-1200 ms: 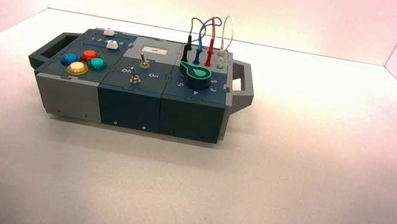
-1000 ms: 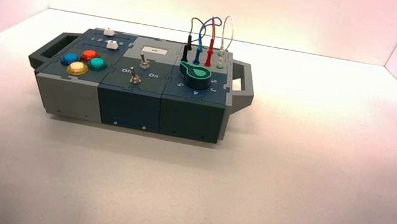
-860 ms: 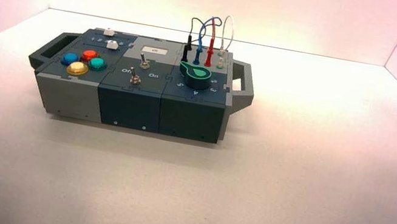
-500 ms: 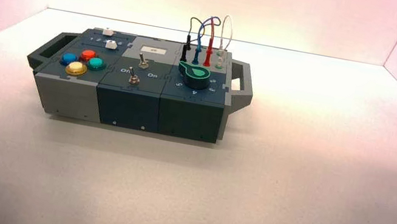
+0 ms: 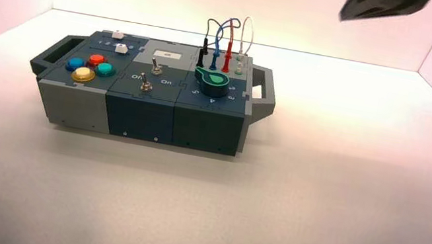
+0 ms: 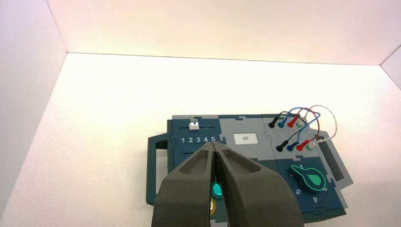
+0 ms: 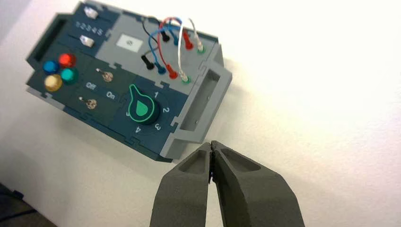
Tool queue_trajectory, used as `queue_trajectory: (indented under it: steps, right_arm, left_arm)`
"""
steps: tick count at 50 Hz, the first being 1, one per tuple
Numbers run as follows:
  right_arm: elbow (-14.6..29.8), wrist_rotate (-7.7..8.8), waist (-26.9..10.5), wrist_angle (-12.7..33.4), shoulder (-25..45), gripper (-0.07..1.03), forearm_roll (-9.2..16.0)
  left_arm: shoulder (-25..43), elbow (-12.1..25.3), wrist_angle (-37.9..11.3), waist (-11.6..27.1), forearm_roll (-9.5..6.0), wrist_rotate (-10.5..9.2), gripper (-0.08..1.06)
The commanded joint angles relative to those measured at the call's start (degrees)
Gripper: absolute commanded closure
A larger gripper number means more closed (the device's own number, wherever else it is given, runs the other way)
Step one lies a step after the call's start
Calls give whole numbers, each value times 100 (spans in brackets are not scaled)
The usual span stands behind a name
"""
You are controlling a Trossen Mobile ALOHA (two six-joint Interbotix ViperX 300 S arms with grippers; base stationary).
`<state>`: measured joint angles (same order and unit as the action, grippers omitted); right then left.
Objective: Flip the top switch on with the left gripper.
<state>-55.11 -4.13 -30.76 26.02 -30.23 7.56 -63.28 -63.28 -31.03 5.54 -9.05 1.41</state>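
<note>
Silver top switch (image 7: 105, 74) leans toward the box's left-hand edge. My left gripper (image 6: 213, 146) and right gripper (image 7: 212, 145) hang clear of the box (image 5: 140, 115), jaws together.

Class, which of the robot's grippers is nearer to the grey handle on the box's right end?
Right, it seems. In its wrist view the right gripper lines up just beside the handle; the left gripper lines up with the slider-and-button side, farther away.
</note>
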Motion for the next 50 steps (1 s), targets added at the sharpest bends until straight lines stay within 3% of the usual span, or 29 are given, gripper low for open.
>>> queue_trajectory:
  steps: [1, 14, 25, 50]
  right_arm:
    - [387, -9, -158, -88, 615, 98, 97]
    - [1134, 0, -404, -97, 2206, 98, 158]
    - [1652, 0, -404, -105, 2979, 98, 167]
    - [1934, 9, -404, -378, 3964, 98, 167]
  left_arm:
    - [114, 237, 44, 35, -18, 0, 101]
    - [272, 343, -70, 62, -26, -9, 101]
    - [431, 448, -97, 97, -26, 9, 101]
    - [448, 545, -272, 97, 9, 79, 101]
